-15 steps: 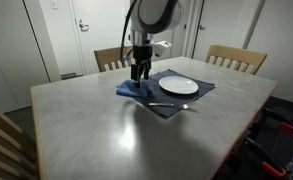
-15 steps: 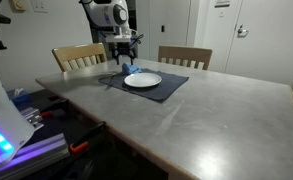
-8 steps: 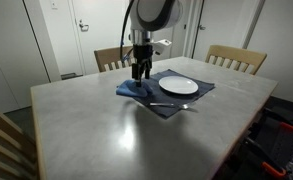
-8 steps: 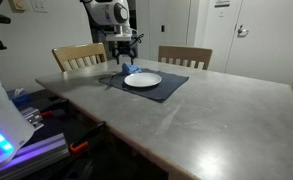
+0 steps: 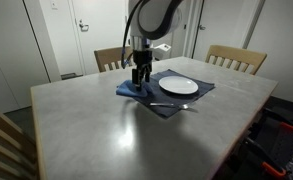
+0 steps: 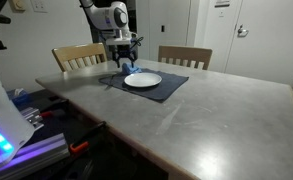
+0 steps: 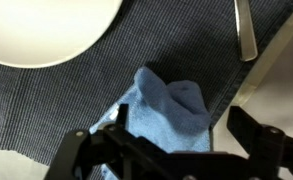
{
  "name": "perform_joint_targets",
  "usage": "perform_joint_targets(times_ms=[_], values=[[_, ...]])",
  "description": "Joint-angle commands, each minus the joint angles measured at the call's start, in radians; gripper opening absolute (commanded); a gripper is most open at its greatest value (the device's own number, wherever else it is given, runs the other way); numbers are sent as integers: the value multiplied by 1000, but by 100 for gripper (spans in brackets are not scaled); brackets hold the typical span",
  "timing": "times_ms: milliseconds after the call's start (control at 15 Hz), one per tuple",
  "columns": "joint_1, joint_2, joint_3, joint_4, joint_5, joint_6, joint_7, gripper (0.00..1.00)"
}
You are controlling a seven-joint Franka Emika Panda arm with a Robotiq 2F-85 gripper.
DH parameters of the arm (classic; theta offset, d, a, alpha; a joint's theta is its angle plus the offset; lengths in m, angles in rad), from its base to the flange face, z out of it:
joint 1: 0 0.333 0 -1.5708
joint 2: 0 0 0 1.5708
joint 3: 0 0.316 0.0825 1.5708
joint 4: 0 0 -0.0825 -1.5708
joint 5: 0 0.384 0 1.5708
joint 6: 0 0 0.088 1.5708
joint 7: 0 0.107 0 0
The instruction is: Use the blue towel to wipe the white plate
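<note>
Well, I am looking down through the wrist view, and the gripper (image 7: 171, 152) is hanging with its jaws spread wide, holding nothing, one finger on either side of the towel (image 7: 171, 105). The towel is lying crumpled on the mat (image 7: 66, 100), near the plate (image 7: 36, 25) but not touching it. The fork (image 7: 246, 30) is lying near the mat's edge, well apart from the towel. In an exterior view the gripper (image 5: 138, 77) is standing upright right over the blue heap. Whether the fingertips are touching cloth I cannot tell.

I am judging the towel to be light, soft and limp: it is likely to sag and trail once lifted, and it is offering no firm edge. The raised fold in the middle, where the cloth is bunching up, is looking like the best hold, since a pinch there should gather several layers rather than one thin layer that could slip out. The mat beneath is worrying me: going too low could be catching its weave along with the towel. The plate is looking smooth, hard and breakable, and it may slide under a wipe, so I am planning light pressure.
</note>
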Motion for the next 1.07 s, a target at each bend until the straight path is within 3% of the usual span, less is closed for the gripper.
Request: perform_joint_targets(times_ms=[0, 67, 133, 267, 867, 1000], values=[[25, 24, -28, -12, -33, 54, 44, 100], [31, 26, -33, -19, -37, 64, 53, 97], [35, 25, -36, -25, -41, 72, 60, 74], [46, 22, -42, -35, -49, 85, 76, 69], [88, -2, -79, -51, -100, 62, 136, 5], [94, -5, -87, -50, -111, 55, 147, 0]])
